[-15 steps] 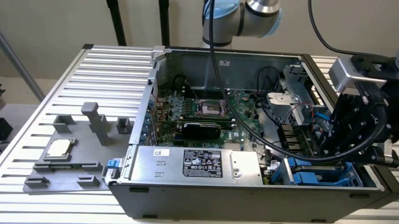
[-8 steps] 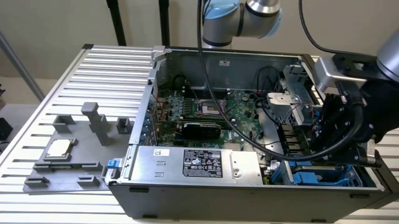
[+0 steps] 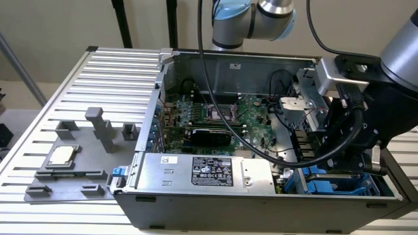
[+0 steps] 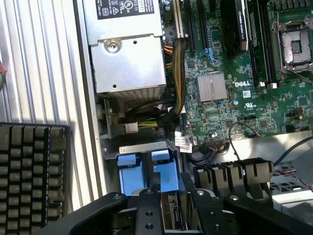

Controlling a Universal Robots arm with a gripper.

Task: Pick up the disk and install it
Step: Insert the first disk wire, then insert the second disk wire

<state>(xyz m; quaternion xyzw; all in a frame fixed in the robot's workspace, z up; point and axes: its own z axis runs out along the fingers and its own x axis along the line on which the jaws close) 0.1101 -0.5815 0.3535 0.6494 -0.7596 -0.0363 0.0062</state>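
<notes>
Exterior view: the open computer case [image 3: 274, 205] is seen on the slatted desk [image 3: 98, 83], filling the centre and right of the frame. The claw [image 3: 353, 164] is lowered into the lower right corner of the case, over the blue drive bay. The disk [image 3: 326, 188] is partly glimpsed there as blue carrier plastic at lower right, beside the silver power-supply box [image 3: 209, 171]. The motherboard [image 3: 216, 115] is seen at frame centre, and a small CPU chip [image 3: 62, 155] rests on a grey fixture at lower left.

Wrist view: the claw [image 4: 171, 205] is seen at bottom centre, its fingers [image 4: 154, 188] part open close by the blue carrier tabs of the disk [image 4: 166, 171]; the tabs are not gripped. A keyboard [image 4: 29, 171] lies at lower left, outside the case.

Handling, as judged: the disk is taken to be stiff, fairly dense and shock-sensitive, so knocks are to be avoided. The blue plastic rails are likely slightly flexible and smooth; hold is best taken on the raised blue tabs, not on the metal body.

Look: blue plastic carrier with two squared tabs; the metal body is mostly hidden in the bay.
</notes>
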